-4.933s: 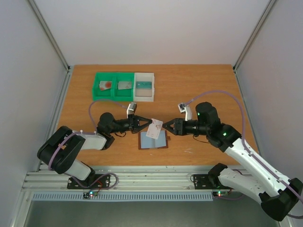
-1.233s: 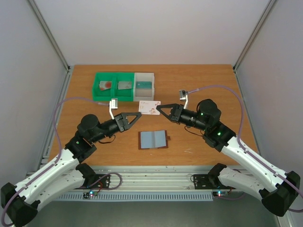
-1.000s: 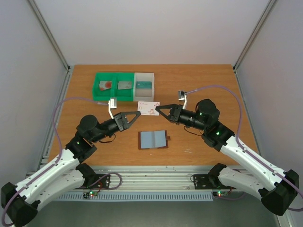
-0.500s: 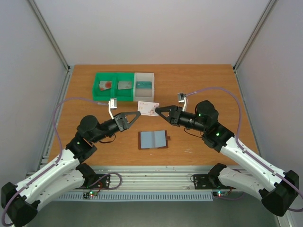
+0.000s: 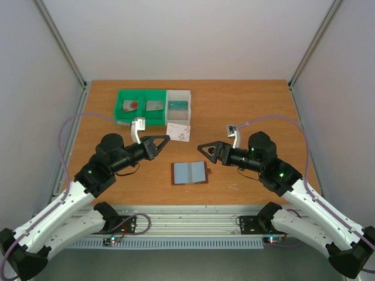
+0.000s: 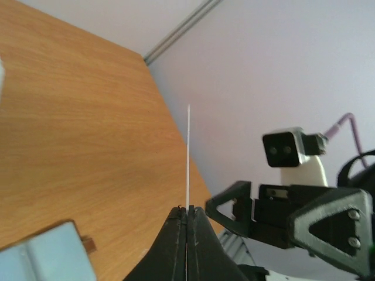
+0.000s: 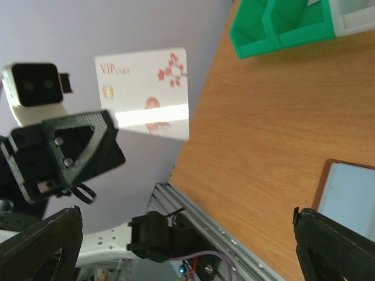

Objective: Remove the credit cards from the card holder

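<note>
Left gripper (image 5: pixel 166 139) is pinched tight on the edge of a white card (image 5: pixel 179 132), holding it up near the white bin (image 5: pixel 178 92). Right gripper (image 5: pixel 203 151) is spread wide, apart from the card. The brown wallet (image 5: pixel 190 173) lies open on the table (image 5: pixel 246 105) between the arms.
</note>
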Action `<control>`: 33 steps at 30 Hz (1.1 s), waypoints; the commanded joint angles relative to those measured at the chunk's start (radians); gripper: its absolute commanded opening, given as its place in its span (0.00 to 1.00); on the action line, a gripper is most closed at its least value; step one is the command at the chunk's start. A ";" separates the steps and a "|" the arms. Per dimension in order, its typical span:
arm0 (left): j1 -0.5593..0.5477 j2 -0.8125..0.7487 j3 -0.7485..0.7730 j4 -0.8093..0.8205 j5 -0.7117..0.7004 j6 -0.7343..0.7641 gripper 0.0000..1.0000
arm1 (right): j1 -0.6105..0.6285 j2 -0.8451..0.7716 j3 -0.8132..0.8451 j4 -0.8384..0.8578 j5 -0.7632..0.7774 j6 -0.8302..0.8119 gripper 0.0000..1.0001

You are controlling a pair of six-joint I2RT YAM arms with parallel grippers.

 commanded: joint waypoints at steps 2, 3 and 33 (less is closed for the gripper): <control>0.068 0.051 0.069 -0.125 -0.036 0.122 0.00 | 0.000 -0.033 0.028 -0.122 0.039 -0.113 0.98; 0.093 0.065 0.078 -0.144 -0.025 0.125 0.00 | 0.000 -0.035 0.040 -0.146 0.047 -0.132 0.99; 0.484 0.829 0.529 -0.204 -0.118 0.336 0.00 | 0.000 -0.032 0.141 -0.312 0.103 -0.280 0.98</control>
